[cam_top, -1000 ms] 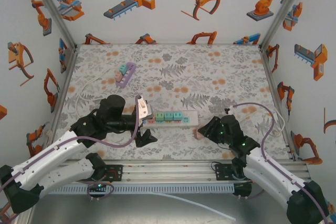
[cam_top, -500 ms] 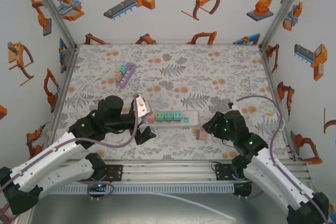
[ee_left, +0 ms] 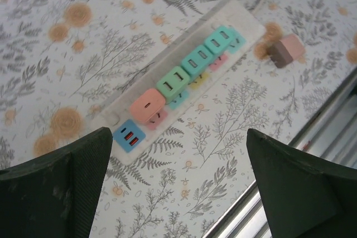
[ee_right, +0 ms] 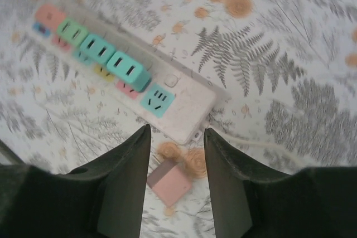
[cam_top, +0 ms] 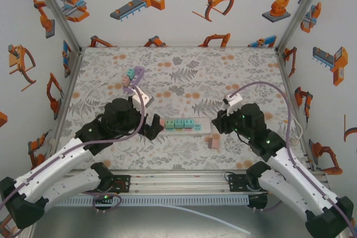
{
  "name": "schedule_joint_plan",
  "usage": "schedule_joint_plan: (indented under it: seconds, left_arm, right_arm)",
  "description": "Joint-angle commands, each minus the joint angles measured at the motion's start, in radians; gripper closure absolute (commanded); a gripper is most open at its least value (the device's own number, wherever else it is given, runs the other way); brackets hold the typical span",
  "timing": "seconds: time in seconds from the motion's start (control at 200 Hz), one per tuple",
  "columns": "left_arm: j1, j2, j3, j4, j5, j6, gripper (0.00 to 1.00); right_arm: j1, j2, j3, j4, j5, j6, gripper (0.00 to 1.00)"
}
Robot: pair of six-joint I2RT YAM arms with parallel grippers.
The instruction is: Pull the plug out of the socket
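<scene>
A white power strip point(cam_top: 184, 125) lies at the table's middle, carrying a pink plug point(ee_left: 148, 104), a green one point(ee_left: 174, 82) and two teal ones point(ee_left: 196, 62). Its end socket point(ee_right: 157, 100) is bare. A loose pink plug point(cam_top: 213, 144) lies flat on the table just off that end, apart from the strip point(ee_right: 170, 182). My right gripper point(ee_right: 176, 137) hovers open above it, touching nothing. Over the strip's USB end point(ee_left: 129, 136) my left gripper point(ee_left: 178, 135) hangs wide open and empty. The loose plug also shows in the left wrist view point(ee_left: 285, 51).
A purple power strip point(cam_top: 133, 78) with plugs in it lies at the back left. A white cable point(ee_right: 268, 144) runs off the strip's right end. The metal rail of the table's front edge point(cam_top: 178, 183) is close behind both arms.
The right gripper rose back away from the pink plug, which rests on the table. The left gripper shifted above the strip's left end and stayed wide open.
</scene>
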Motion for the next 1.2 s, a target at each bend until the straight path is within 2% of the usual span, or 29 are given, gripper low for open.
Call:
schedule_joint_plan:
  seconds: [0.0, 0.13, 0.406, 0.721, 0.841, 1.107, 1.192]
  left_arm:
    - [0.075, 0.020, 0.030, -0.045, -0.022, -0.164, 0.00]
    - [0.165, 0.045, 0.028, -0.069, -0.004, -0.249, 0.02]
    - [0.312, 0.131, -0.003, -0.088, 0.035, -0.334, 0.05]
    - [0.332, 0.261, -0.026, -0.029, 0.001, -0.339, 0.13]
    - [0.332, 0.303, -0.030, -0.009, 0.002, -0.344, 0.15]
    - [0.332, 0.393, -0.044, 0.035, 0.022, -0.341, 0.27]
    - [0.332, 0.421, -0.046, 0.046, 0.032, -0.344, 0.33]
  right_arm:
    - [0.047, 0.044, 0.030, 0.085, -0.199, -0.457, 0.56]
    - [0.064, 0.130, 0.051, 0.107, -0.309, -0.695, 0.52]
    - [0.076, 0.437, 0.227, -0.006, -0.414, -0.846, 0.51]
    - [0.091, 0.703, 0.343, -0.015, -0.469, -0.868, 0.50]
    - [0.112, 0.750, 0.345, 0.012, -0.428, -0.864, 0.50]
    - [0.122, 0.815, 0.317, 0.079, -0.381, -0.832, 0.51]
    - [0.124, 0.825, 0.315, 0.084, -0.373, -0.830, 0.54]
